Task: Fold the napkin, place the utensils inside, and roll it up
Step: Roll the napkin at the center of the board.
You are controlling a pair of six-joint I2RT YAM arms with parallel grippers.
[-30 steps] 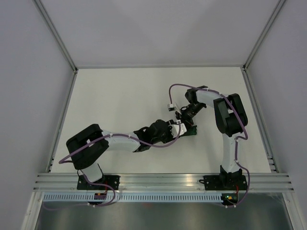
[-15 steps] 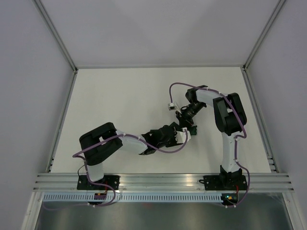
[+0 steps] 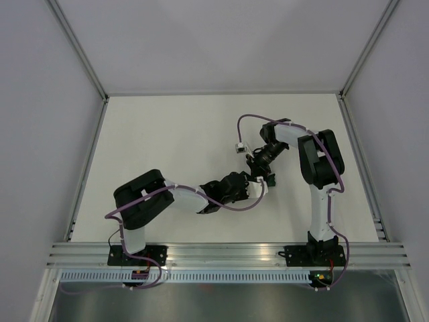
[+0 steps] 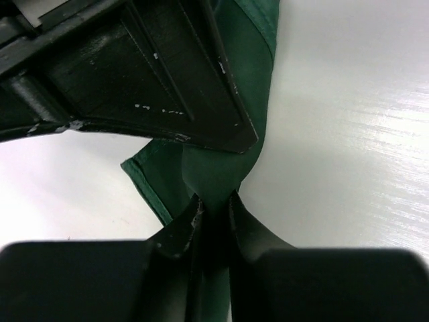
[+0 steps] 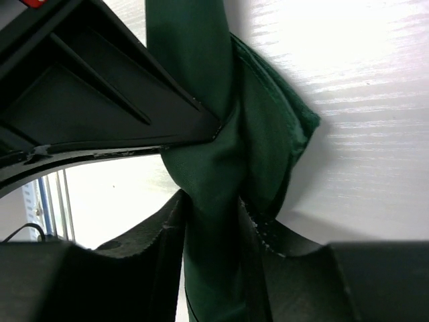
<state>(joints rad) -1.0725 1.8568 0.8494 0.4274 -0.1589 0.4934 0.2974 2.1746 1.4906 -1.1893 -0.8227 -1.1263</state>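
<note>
My left gripper [image 4: 213, 204] is pinched on a gathered band of the dark green napkin [image 4: 218, 168]. My right gripper [image 5: 213, 201] is opening around the same cloth. In both wrist views the band's long axis runs straight out from the fingertips. The overhead view shows both grippers close together over the white table [image 3: 167, 134], hiding most of the cloth.

One napkin [image 4: 213, 176], two arms [image 3: 182, 197] [image 3: 318, 159]

The napkin [image 4: 214, 173] — mostly hidden under the arms overhead.
</note>
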